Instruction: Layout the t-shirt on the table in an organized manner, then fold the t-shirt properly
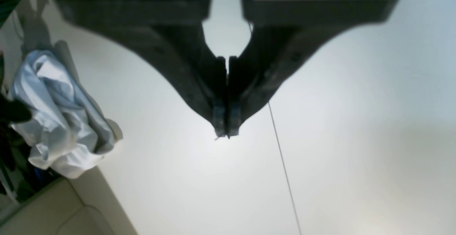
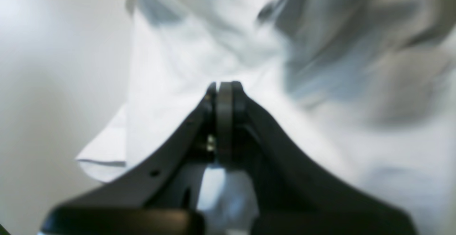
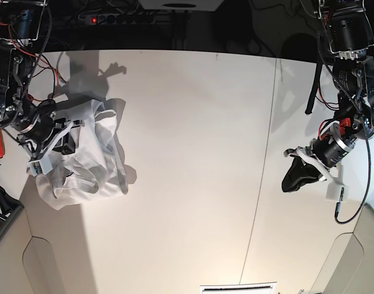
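Note:
The white t-shirt point(image 3: 98, 162) lies bunched and wrinkled at the left of the white table point(image 3: 193, 153). My right gripper point(image 3: 65, 142) is on its left part, shut on a fold of the cloth. In the right wrist view the shut fingertips point(image 2: 224, 88) pinch the t-shirt point(image 2: 167, 85), and folds run up from them. My left gripper point(image 3: 287, 184) hangs shut and empty over bare table at the far right, far from the shirt. In the left wrist view its gripper point(image 1: 227, 135) is shut, with the t-shirt point(image 1: 60, 121) bunched far off at the left.
A thin dark seam point(image 3: 263, 159) crosses the table to the left of the left arm. A power strip point(image 3: 113, 18) and cables lie behind the far edge. The front edge has rounded cut-outs at both corners, and a white object point(image 3: 239, 288) sits at its middle.

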